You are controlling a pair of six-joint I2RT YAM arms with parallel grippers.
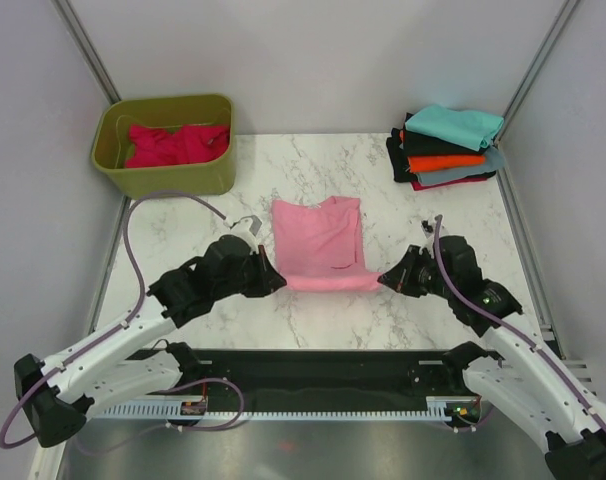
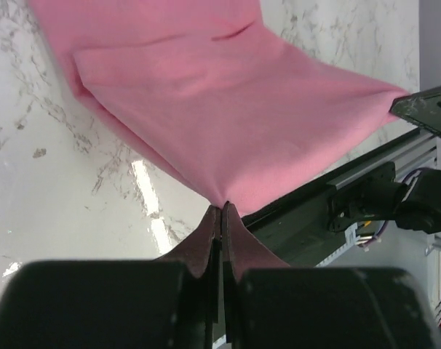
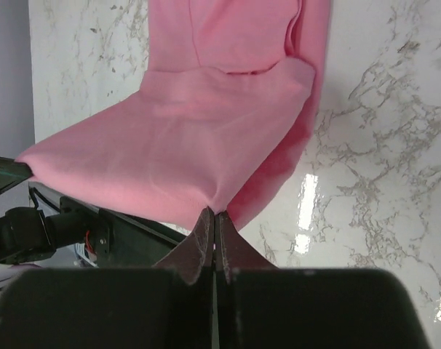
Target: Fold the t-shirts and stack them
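Spread at the middle of the marble surface (image 1: 313, 320), the light pink t-shirt (image 1: 320, 243): far part flat on the stone, near hem held up off it and pulled taut between two pinch points. Left fingers (image 2: 206, 240) clenched on the near left corner of the hem, cloth bunched to a point at the tips. Right fingers (image 3: 201, 243) clenched likewise on the near right corner. Left arm (image 1: 133, 335) stretched low from the near left, wrist turned to the right; right arm (image 1: 503, 320) stretched low from the near right, wrist turned to the left, the two facing each other across the hem.

Far left, an olive-green tub (image 1: 163, 175) with a crimson t-shirt (image 1: 173, 143) crumpled inside. Far right, well apart from the pink one, a stack of folded shirts: teal t-shirt (image 1: 453, 124) on top, black t-shirt (image 1: 408, 150) and orange t-shirt (image 1: 443, 160) under it, grey-blue t-shirt (image 1: 461, 175) lower, a red edge showing at the bottom
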